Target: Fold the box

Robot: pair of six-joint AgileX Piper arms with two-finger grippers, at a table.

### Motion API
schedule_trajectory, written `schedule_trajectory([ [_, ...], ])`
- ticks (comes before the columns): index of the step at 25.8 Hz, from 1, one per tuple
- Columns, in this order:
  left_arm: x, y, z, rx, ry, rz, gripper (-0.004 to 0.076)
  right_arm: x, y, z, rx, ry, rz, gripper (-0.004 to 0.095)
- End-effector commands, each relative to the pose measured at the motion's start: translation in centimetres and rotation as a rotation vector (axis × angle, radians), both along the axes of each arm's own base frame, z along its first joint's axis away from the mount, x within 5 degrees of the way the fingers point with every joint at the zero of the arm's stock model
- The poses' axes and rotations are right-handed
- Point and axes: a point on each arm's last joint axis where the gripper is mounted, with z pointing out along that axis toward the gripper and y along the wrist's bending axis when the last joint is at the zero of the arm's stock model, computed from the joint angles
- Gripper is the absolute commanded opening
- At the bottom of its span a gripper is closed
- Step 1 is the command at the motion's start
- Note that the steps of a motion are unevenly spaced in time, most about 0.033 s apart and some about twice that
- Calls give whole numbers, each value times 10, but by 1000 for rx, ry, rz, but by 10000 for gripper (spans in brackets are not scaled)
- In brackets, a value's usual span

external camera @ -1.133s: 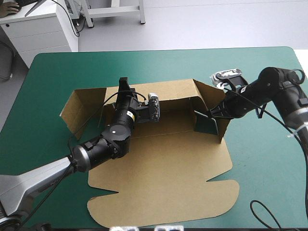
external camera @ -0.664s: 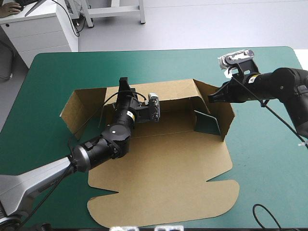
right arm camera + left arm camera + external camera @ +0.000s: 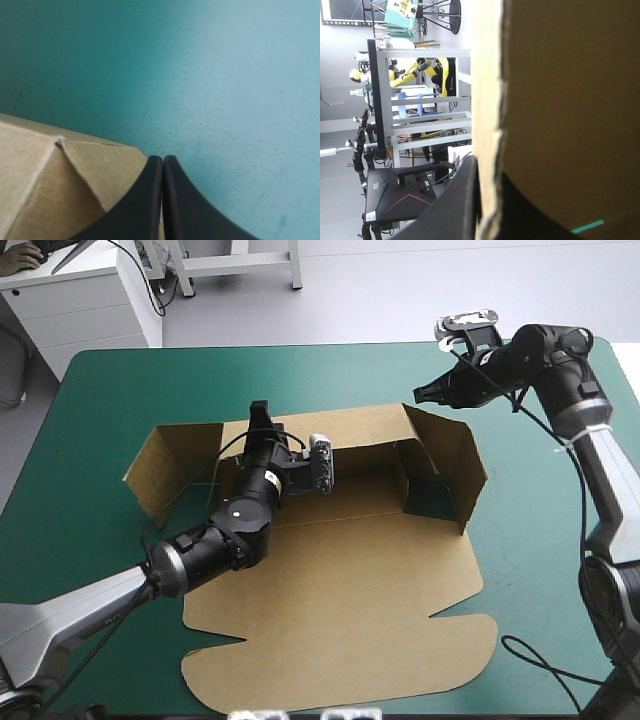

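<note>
High view: the brown box [image 3: 340, 570] lies in the middle of the teal-green cover [image 3: 120, 380], partly raised. Its long far wall stands upright, a side wall stands at each end, and the wide lid panel lies flat toward the near edge of the cover.

The left gripper [image 3: 260, 420] sits at the far wall, toward that wall's left end, with its black fingers over the wall's top edge. In the left wrist view the board's cut edge runs straight up between the two fingers. One finger [image 3: 457, 200] lies against one face and the other shows as a dark shape on the opposite face. The gripper is clamped on the box wall, all but together with the sheet between.

The right gripper [image 3: 420, 394] hangs over the cover just beyond the box's far right corner, where the far wall meets the right side wall. Its fingers are pressed together into a single point and hold nothing. In the right wrist view the board's corner, with a crease running from it, lies just beside and under the fingers. Bare cover stretches ahead of the tips. Whether the tips touch the board cannot be told.
</note>
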Motion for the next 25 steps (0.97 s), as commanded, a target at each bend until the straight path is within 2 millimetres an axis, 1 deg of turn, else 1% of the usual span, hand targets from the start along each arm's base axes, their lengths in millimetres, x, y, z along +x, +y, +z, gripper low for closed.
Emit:
schedule_trajectory([
  [1,-4,1,24,-23,-84,-29,-8,0,1,16,24,-55,-4,-14],
  [4,-4,1,24,-19,-89,-31,-8,2,3,6,29,13,12,-14],
  [20,-4,1,24,-18,-89,-30,-8,-11,3,-4,-14,147,82,-14],
  [25,-4,1,25,-17,-90,-26,-8,-22,2,-19,-18,191,97,-14],
])
